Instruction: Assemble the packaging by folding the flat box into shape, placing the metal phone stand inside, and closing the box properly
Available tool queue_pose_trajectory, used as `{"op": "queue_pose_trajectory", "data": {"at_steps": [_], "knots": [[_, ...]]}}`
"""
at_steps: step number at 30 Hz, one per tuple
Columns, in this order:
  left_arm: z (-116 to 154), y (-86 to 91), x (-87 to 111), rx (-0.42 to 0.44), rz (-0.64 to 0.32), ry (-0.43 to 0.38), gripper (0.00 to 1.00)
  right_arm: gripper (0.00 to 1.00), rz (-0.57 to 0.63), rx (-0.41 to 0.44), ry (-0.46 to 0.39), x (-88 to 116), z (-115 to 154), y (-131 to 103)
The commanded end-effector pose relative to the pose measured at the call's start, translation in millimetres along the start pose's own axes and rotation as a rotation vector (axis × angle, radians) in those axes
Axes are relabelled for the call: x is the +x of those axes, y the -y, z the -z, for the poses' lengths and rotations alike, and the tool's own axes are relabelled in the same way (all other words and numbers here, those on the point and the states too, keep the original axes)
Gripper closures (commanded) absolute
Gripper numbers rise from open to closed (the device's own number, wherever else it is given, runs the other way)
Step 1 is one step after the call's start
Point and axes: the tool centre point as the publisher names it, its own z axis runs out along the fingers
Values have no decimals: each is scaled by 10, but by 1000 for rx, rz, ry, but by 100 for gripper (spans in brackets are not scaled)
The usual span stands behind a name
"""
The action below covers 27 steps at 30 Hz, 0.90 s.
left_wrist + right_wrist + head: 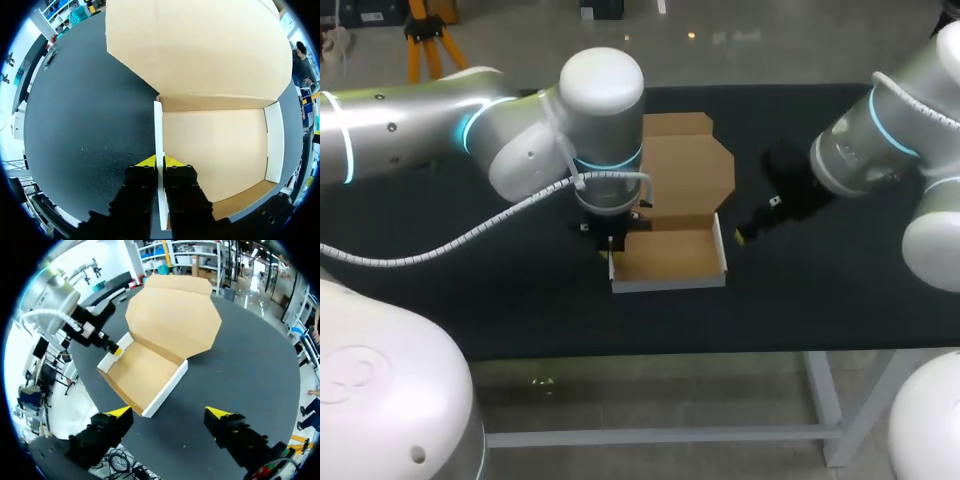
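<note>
The cardboard box [670, 256] sits mid-table as a shallow open tray with white outer walls, its lid [685, 165] lying flat behind it. My left gripper [611, 247] stands at the tray's left wall. In the left wrist view that gripper [160, 161] is shut on the thin white side wall [158, 125], one yellow tip on each face. My right gripper [742, 236] hovers just off the tray's right wall. Its own view shows it [168, 414] open, with the box [145, 372] ahead of the fingers and untouched. No phone stand is visible.
The black table [820, 290] stretches to both sides of the box and in front of it. My left arm's wrist [90, 330] reaches over the tray's far corner in the right wrist view.
</note>
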Motion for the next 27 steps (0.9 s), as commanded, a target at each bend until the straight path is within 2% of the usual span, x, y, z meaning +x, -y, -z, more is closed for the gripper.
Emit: {"op": "queue_pose_trajectory", "data": {"at_steps": [1, 6, 13, 20, 27], "knots": [[13, -22, -49, 9, -9, 2, 100, 0, 233, -71, -112, 25, 204, 201], [-7, -13, -74, 3, -14, 25, 100, 0, 349, -94, -147, 9, 327, 328], [-44, -3, -116, -5, -15, 51, 100, 0, 441, -124, -203, -39, 450, 454], [-76, 2, -138, -19, -32, 124, 100, 0, 525, -78, -181, -18, 486, 525], [-97, 27, -157, -9, -38, 199, 100, 0, 556, -55, -176, -7, 497, 561]]}}
